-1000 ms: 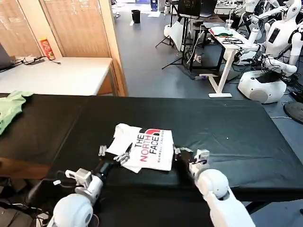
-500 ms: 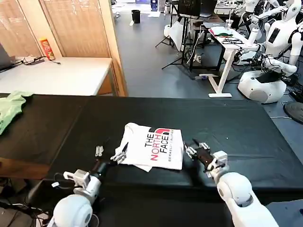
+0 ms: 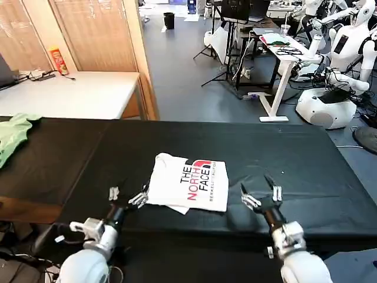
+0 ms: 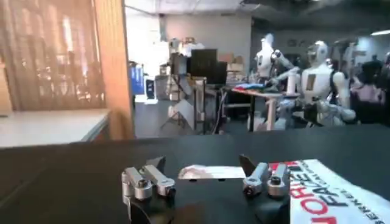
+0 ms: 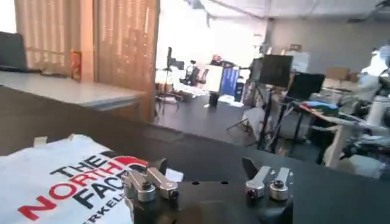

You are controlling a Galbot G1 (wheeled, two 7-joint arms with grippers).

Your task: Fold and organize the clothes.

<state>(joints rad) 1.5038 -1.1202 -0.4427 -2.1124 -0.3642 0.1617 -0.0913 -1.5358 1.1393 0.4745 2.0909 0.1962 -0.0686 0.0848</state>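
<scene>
The clothes, a folded white T-shirt [image 3: 187,181] with "THE NORTH FACE" print facing up, lie flat near the front edge of the black table [image 3: 283,153]. My left gripper [image 3: 126,197] is open just off the shirt's left edge, nothing between its fingers. My right gripper [image 3: 261,193] is open a little to the right of the shirt, also holding nothing. In the left wrist view the shirt [image 4: 332,195] lies beside the left gripper [image 4: 203,173]. In the right wrist view the printed shirt [image 5: 58,179] lies beside the right gripper [image 5: 204,170].
A light green garment [image 3: 13,134] lies at the table's far left. A white desk [image 3: 70,94] with a red can stands behind it. Other robots and desks stand in the room beyond. The table's right half is bare black cloth.
The shirt slid a little right, then stayed put. The right gripper has let go of it and both have drawn back toward the table's front edge, the right one moving farther right.
</scene>
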